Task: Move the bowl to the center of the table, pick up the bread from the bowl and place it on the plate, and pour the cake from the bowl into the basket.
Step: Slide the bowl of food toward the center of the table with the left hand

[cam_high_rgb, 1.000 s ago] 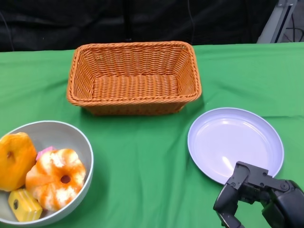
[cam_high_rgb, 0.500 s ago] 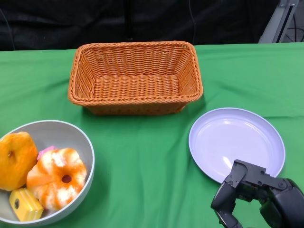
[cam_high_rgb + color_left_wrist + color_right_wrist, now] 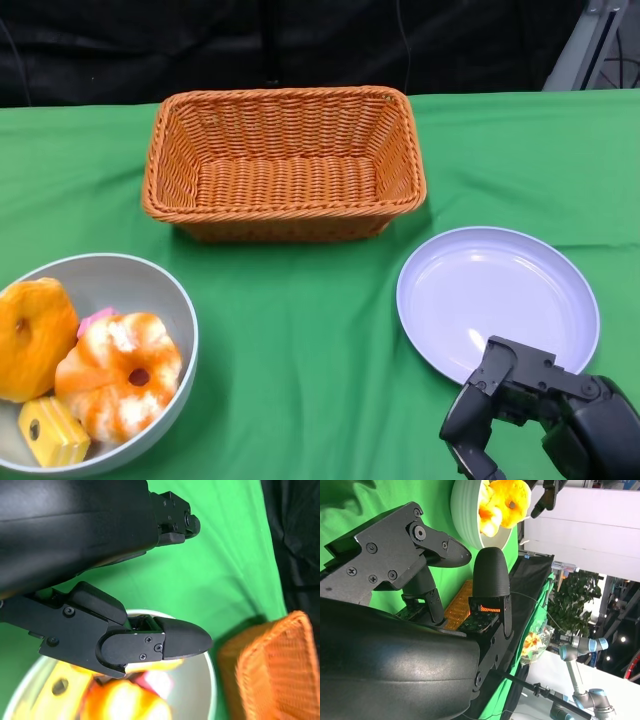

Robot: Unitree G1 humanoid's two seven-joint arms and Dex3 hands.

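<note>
Starting at the left: the bowl (image 3: 165, 300) sits at the tabletop's near-left edge, well off centre, so step one is not yet done. Inside it lie round orange pastries (image 3: 118, 375) and a small yellow block (image 3: 42, 432); which counts as bread and which as cake I cannot tell.

The left hand (image 3: 125, 640) hovers just above the bowl in its wrist view, fingers (image 3: 180, 639) spread, holding nothing; no contact with the rim shows.

Centre-back: the woven basket (image 3: 283, 160), empty, upright. Bare green cloth (image 3: 300, 340) lies between bowl and plate; that is the target spot.

Right: the pale plate (image 3: 498, 300), empty. The right hand (image 3: 540, 415) hovers at the near-right, just beside the plate's near rim, fingers nearly shut, nothing held.

Judgement for the step: take the bowl by its left rim with the left hand, grip firmly, and slide rather than lift, keeping it level so the heaped pastries do not spill. Stop short of the plate and basket.
</note>
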